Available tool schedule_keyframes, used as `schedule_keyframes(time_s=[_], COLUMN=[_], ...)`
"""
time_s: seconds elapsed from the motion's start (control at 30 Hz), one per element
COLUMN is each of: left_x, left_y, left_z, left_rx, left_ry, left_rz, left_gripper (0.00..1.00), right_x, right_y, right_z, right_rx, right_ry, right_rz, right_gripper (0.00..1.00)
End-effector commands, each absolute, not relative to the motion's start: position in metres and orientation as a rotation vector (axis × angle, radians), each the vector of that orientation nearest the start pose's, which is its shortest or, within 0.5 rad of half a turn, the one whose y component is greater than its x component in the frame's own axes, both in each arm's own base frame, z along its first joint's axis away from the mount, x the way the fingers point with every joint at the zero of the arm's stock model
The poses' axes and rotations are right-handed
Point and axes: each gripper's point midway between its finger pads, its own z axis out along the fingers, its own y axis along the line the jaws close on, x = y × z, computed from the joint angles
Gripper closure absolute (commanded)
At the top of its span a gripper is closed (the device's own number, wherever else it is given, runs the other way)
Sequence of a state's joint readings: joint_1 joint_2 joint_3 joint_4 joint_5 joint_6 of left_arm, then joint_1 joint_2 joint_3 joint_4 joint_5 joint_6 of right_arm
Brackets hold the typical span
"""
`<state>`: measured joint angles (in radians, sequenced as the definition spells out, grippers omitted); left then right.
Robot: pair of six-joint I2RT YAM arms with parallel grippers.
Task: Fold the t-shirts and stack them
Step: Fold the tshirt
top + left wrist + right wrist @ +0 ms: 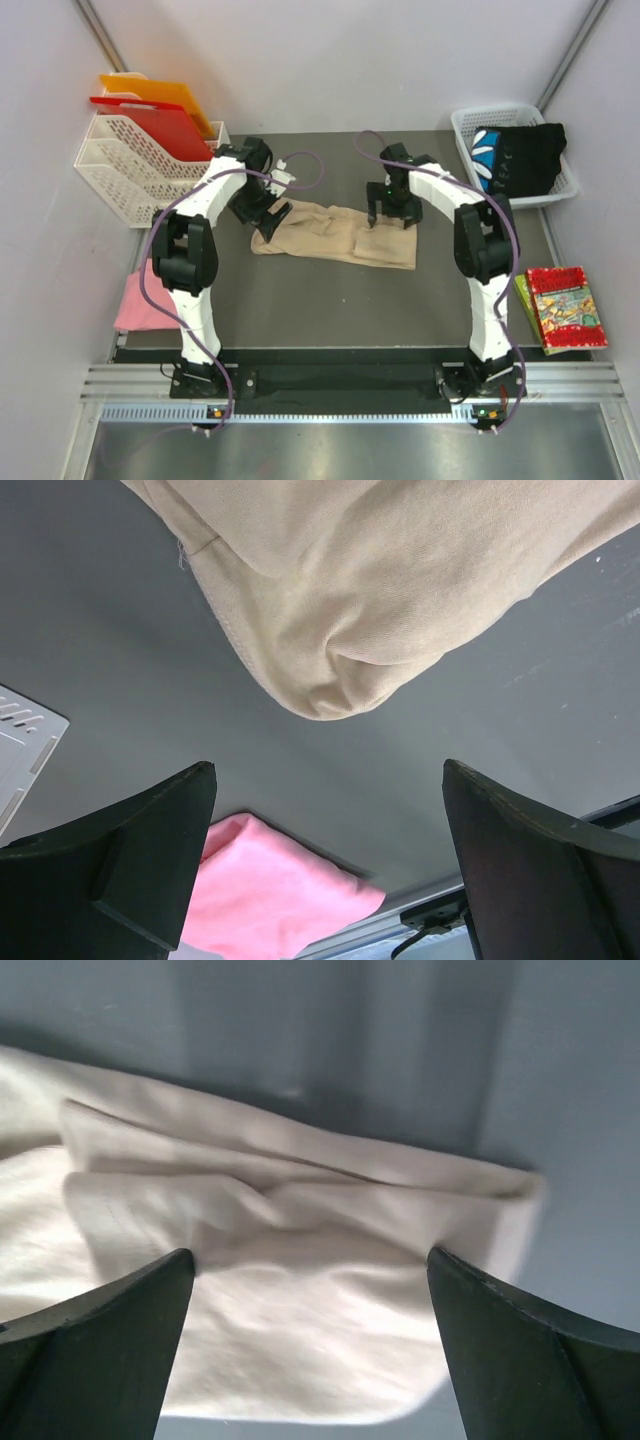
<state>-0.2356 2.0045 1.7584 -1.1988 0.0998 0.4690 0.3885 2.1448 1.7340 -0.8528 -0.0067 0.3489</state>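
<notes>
Folding the beige t-shirt (335, 238) looks like the step in hand. Top view: it lies part-folded mid-surface (330, 310), left gripper (265, 215) at its left end, right gripper (390, 215) over its right half. The pink t-shirt (140, 300) sits at the left edge, the black t-shirt (525, 155) in the basket (465, 125). Left wrist: fingers (130, 860) spread, empty, near a bunched corner. Right wrist: fingers (100, 1350) spread, empty, over the folded edge. Next, probably: regrip an edge, fold across.

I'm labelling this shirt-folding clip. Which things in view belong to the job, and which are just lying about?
Part of the job:
- beige t-shirt, centre
- pink t-shirt, left edge
- black printed t-shirt, in the white basket

Just lying about:
- red board and orange board, in the white rack
- colourful packet, right edge
</notes>
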Motion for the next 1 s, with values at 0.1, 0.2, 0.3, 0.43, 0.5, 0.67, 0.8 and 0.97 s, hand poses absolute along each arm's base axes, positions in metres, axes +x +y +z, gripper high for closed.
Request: schedule_keyframes(time_s=[0.1, 0.2, 0.3, 0.43, 0.5, 0.67, 0.8, 0.97], left_x=[0.373, 0.375, 0.376, 0.377, 0.379, 0.384, 0.385, 0.383], left_y=[-0.089, -0.090, -0.090, -0.092, -0.093, -0.097, -0.099, -0.096], left_z=[0.116, 0.116, 0.116, 0.117, 0.118, 0.121, 0.122, 0.122], left_rx=[1.036, 1.039, 1.040, 1.041, 1.044, 1.038, 1.044, 1.051], left_ry=[2.747, 2.744, 2.745, 2.744, 2.738, 2.725, 2.722, 2.729], left_rz=[-0.110, -0.105, -0.105, -0.102, -0.101, -0.082, -0.078, -0.056], left_gripper=[0.01, 0.01, 0.01, 0.01, 0.01, 0.01, 0.01, 0.01], right_x=[0.422, 0.409, 0.390, 0.366, 0.357, 0.353, 0.359, 0.364], right_y=[0.114, 0.094, 0.088, 0.098, 0.103, 0.110, 0.116, 0.137], right_z=[0.123, 0.120, 0.099, 0.070, 0.055, 0.041, 0.037, 0.029], right_rx=[0.211, 0.274, 0.317, 0.349, 0.379, 0.398, 0.410, 0.443], right_ry=[2.621, 2.606, 2.643, 2.714, 2.737, 2.747, 2.736, 2.705], right_rz=[0.273, 0.325, 0.399, 0.499, 0.543, 0.605, 0.648, 0.841], right_gripper=[0.00, 0.01, 0.01, 0.05, 0.08, 0.11, 0.15, 0.23])
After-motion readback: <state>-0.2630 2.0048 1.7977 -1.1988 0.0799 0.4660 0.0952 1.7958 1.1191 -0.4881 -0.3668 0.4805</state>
